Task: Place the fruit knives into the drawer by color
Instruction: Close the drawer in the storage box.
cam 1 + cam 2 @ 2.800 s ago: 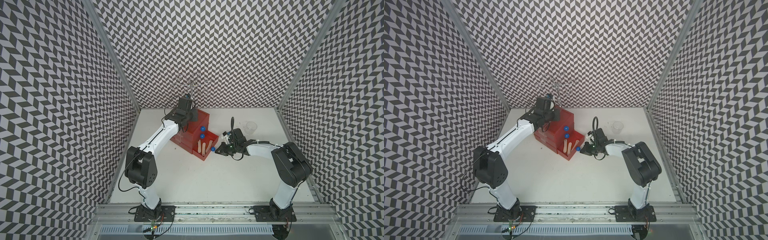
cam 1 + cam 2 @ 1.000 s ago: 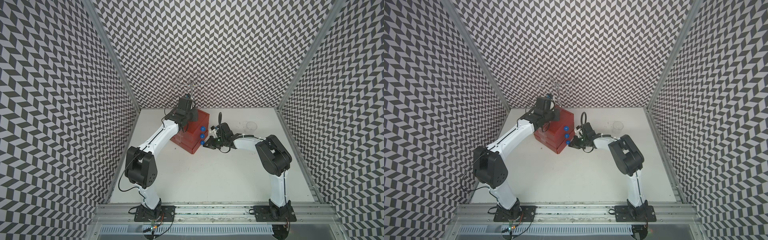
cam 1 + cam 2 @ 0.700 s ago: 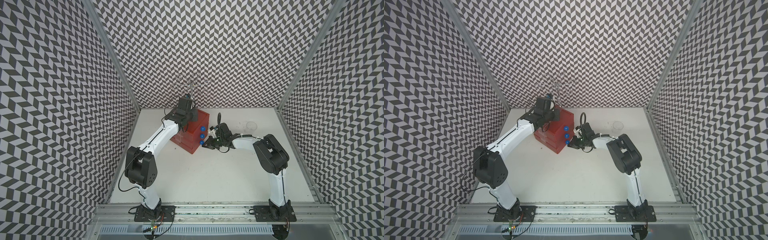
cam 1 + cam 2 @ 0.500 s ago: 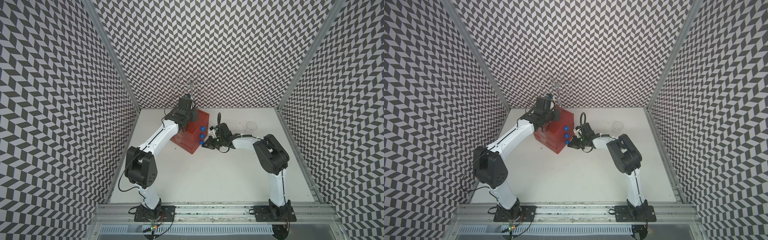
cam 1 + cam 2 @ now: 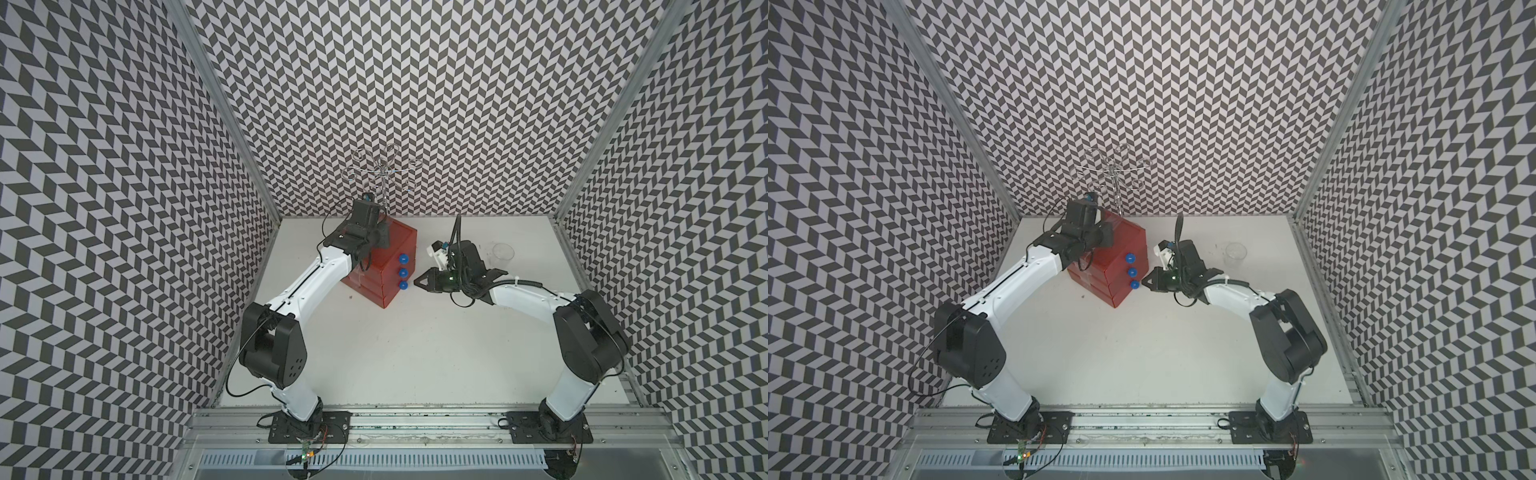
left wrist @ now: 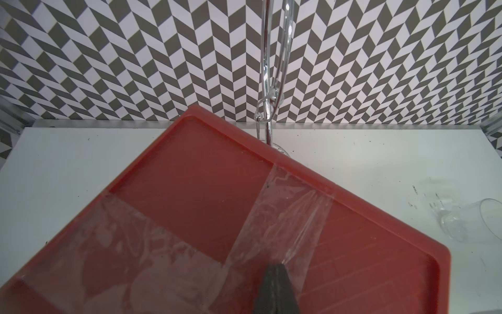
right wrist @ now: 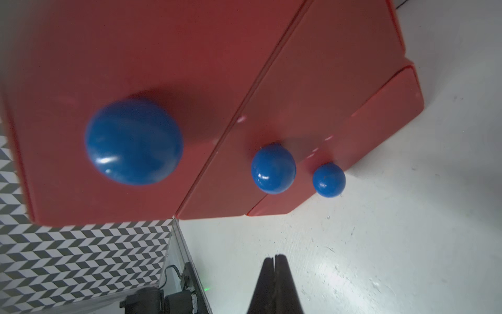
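Looks near done: red drawer cabinet, mid-frame in both top views, all 3 drawers shut; no fruit knives visible, presumably inside. Vs earlier: bottom drawer, then open w/ peach knives, now pushed in. Right gripper clenched, empty, just off bottom blue knob. Left gripper clenched, empty, tip on cabinet top.

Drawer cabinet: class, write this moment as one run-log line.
drawer cabinet: three drawers shut | left pincer: shut, tip on cabinet top | right pincer: shut, near bottom knob, not touching | knives: none visible
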Action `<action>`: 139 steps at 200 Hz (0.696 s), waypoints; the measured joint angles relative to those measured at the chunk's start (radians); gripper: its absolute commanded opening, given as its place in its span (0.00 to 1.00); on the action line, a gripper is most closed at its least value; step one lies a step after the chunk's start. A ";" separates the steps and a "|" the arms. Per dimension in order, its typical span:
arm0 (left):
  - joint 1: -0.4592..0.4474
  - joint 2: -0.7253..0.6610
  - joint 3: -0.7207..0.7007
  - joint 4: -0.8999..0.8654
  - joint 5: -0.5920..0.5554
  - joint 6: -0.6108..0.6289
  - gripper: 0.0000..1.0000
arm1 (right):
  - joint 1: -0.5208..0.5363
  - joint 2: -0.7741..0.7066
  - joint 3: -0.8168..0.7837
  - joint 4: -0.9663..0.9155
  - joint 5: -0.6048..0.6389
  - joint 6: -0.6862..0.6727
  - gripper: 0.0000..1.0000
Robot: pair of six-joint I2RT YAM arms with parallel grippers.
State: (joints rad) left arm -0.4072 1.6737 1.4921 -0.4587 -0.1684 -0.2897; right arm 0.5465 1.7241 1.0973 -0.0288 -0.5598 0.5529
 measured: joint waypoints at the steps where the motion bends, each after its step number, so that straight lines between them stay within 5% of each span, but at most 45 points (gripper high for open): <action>1: 0.000 -0.003 -0.002 0.000 -0.002 0.000 0.00 | 0.000 -0.004 -0.003 -0.001 0.002 -0.004 0.03; 29: 0.000 -0.058 -0.049 -0.010 -0.023 0.000 0.02 | -0.018 -0.092 -0.076 -0.009 0.039 -0.042 0.05; 54: 0.000 -0.133 -0.097 -0.017 -0.050 -0.002 0.27 | -0.056 -0.188 -0.157 0.010 0.069 -0.057 0.14; 90: 0.002 -0.335 -0.182 0.042 -0.111 0.008 0.72 | -0.118 -0.362 -0.269 0.030 0.161 -0.074 0.56; 106: 0.004 -0.438 -0.232 0.101 -0.143 0.000 0.93 | -0.122 -0.451 -0.297 0.034 0.229 -0.099 0.67; 119: 0.008 -0.515 -0.283 0.155 -0.177 -0.002 1.00 | -0.122 -0.525 -0.316 0.042 0.304 -0.107 0.74; 130: 0.011 -0.577 -0.341 0.208 -0.209 0.003 1.00 | -0.122 -0.593 -0.341 0.053 0.372 -0.114 0.99; 139: 0.015 -0.620 -0.396 0.254 -0.234 0.003 1.00 | -0.122 -0.644 -0.367 0.074 0.425 -0.127 0.99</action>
State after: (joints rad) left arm -0.3920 1.0538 1.0958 -0.2047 -0.4026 -0.2867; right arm 0.4240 1.0801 0.7300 0.0456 -0.1349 0.4259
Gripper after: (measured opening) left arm 0.994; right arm 0.924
